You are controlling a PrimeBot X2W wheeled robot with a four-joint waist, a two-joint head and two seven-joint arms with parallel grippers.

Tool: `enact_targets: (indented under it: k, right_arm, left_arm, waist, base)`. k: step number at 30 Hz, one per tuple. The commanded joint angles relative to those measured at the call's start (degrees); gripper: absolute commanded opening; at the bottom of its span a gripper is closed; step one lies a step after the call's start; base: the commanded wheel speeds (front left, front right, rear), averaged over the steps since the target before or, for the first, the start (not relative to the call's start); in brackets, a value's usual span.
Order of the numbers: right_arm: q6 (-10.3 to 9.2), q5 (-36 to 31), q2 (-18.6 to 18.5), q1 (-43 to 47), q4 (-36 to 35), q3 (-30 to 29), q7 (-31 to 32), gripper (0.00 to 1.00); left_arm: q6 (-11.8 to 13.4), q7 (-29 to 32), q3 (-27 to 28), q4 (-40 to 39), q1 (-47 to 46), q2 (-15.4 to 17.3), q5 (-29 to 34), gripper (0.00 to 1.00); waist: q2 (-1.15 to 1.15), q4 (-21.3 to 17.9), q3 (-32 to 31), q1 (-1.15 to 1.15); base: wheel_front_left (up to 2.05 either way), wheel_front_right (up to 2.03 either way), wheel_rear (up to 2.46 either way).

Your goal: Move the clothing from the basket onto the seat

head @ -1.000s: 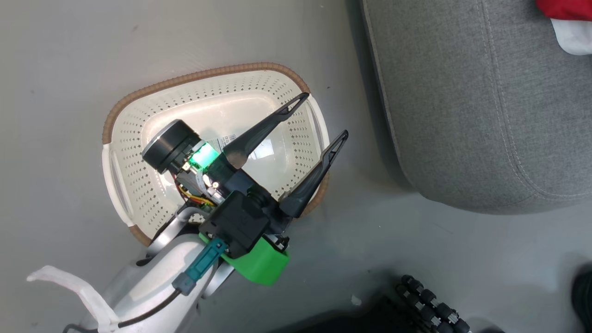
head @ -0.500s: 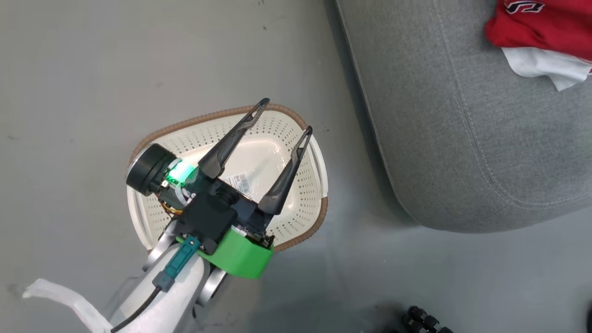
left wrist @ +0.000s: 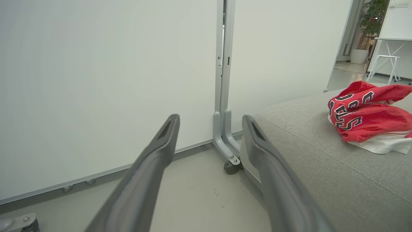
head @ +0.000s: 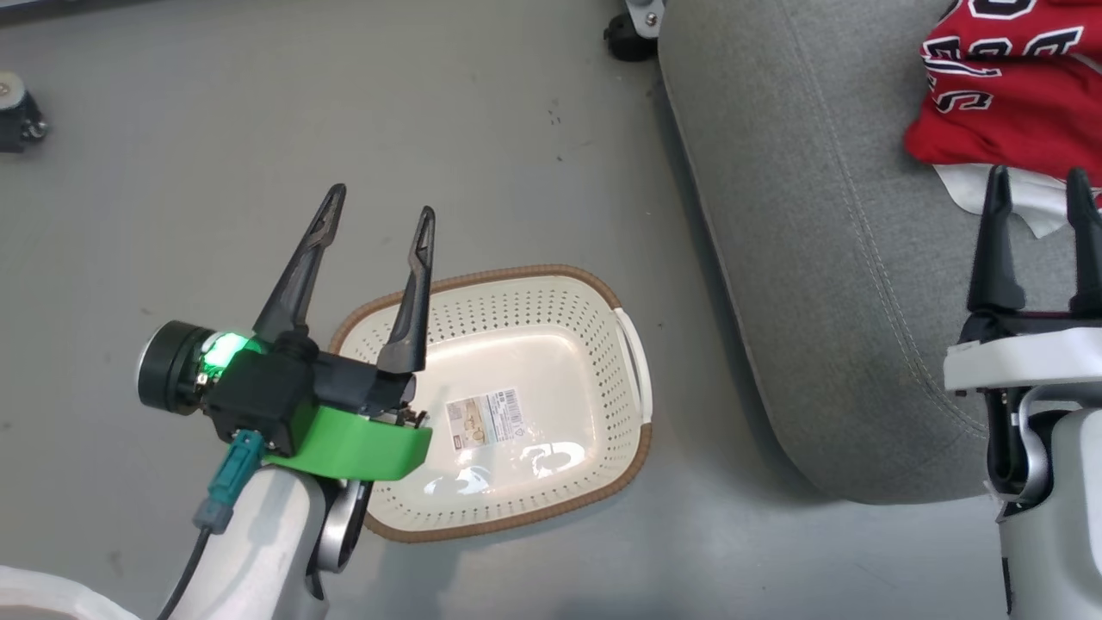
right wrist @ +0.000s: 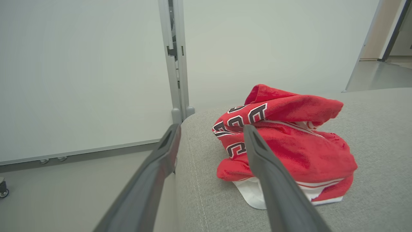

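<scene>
Clothing (head: 1007,95): red heap with white panels and block lettering, crumpled on the far right part of the seat (head: 818,215).
- Judged light, limp and not fragile. It will likely sag and trail from any pinch.
- Best hold is probably a raised red fold on top, not the thin white hem at the near edge.

Right gripper (head: 1037,176): fingers spread, nothing clamped, tips at the heap's near edge. Cannot tell if they touch it.

Left gripper (head: 380,202): fingers spread, holding nothing, over the left end of the basket (head: 516,271) in the head view.

Basket: on the floor (head: 516,129), left of the seat, with only a label sticker (head: 484,418) inside.

Seat's rounded left edge drops to the floor, and the heap lies well in from it. There is open floor around the basket. A caster (head: 628,34) stands at the seat's far left corner.
</scene>
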Motion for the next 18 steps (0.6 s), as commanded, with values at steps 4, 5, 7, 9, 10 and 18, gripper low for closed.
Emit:
enact_targets:
  k: [4,5,7,9,10,18]
  right_arm:
    - [-0.06,0.18,0.84,3.70,-4.41,3.10,0.94,1.00]
    - [-0.06,0.10,1.12,4.38,-5.16,3.70,1.01,1.00]
    - [-0.06,-0.25,1.68,5.80,-6.63,4.93,1.59,1.00]
    - [-0.06,-0.80,1.95,6.99,-8.02,5.81,1.96,1.00]
    - [-0.06,-0.88,2.12,7.78,-8.59,6.25,2.23,1.00]
    - [-0.06,-2.78,3.46,11.99,-10.56,9.04,3.07,1.00]
  left_arm:
    - [0.85,-0.10,3.81,0.56,2.58,-0.92,-0.36,1.00]
    - [0.92,-0.10,4.60,0.79,3.05,-1.13,-0.16,1.00]
    - [0.94,-0.09,6.37,1.13,3.78,-1.87,-0.07,1.00]
    - [0.68,-0.09,8.38,1.64,4.67,-2.36,-0.26,1.00]
    - [0.45,-0.08,9.51,1.97,5.30,-2.75,-0.25,1.00]
    - [-2.71,-0.10,16.59,3.78,11.01,-5.37,0.57,1.00]
  waist:
    - [0.00,4.55,-3.58,0.00]
    - [0.00,4.98,-3.85,0.00]
    - [0.00,5.98,-4.44,0.00]
    - [0.00,6.92,-5.00,0.00]
    - [0.00,7.41,-5.40,0.00]
    - [0.00,9.18,-8.48,0.00]
  base:
    - [0.00,0.00,0.00]
    - [0.00,0.00,0.00]
    - [0.00,0.00,0.00]
    - [0.00,0.00,0.00]
    - [0.00,0.00,0.00]
    - [0.00,0.00,0.00]
